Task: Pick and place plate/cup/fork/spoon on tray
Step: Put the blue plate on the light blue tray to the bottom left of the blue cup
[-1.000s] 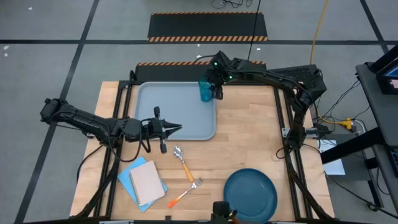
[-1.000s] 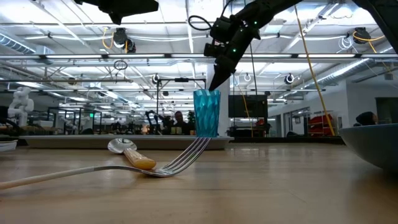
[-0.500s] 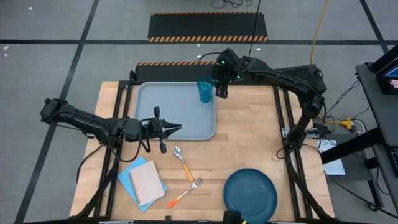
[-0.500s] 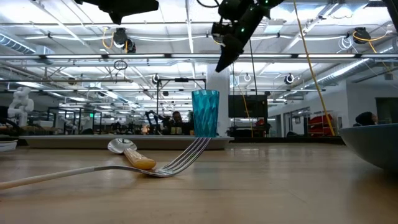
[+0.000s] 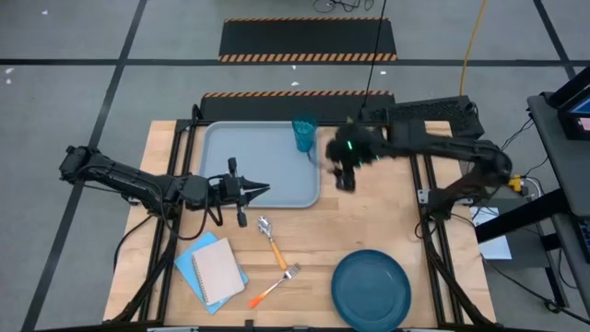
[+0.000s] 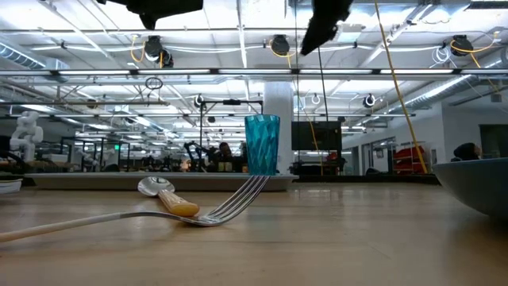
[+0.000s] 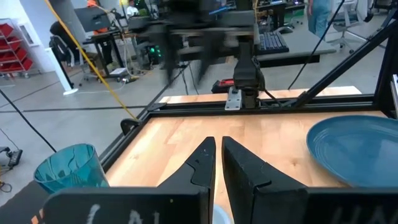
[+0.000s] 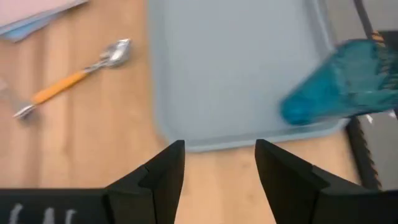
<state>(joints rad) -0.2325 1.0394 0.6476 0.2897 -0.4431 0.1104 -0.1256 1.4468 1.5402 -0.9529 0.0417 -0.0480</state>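
Note:
The teal cup [image 5: 304,135] stands upright on its base in the far right corner of the grey-blue tray [image 5: 261,166]; it also shows in the low view [image 6: 262,144] and the right wrist view [image 8: 339,84]. My right gripper [image 5: 343,175] is open and empty, in the air just right of the tray. My left gripper [image 5: 263,190] is shut and empty over the tray's near edge. The spoon [image 5: 270,238], the fork [image 5: 277,285] and the dark blue plate [image 5: 371,289] lie on the wooden table nearer the front.
A blue-and-white notebook [image 5: 214,269] lies at the near left of the table. In the low view, the fork's tines [image 6: 238,199] rest beside the spoon's handle [image 6: 178,208]. Bare wood lies between the tray and the plate.
My right gripper has come off the cup's rim, risen, and swung toward the table's right and near side, past the tray's right edge. The cup stays upright in the tray's far right corner.

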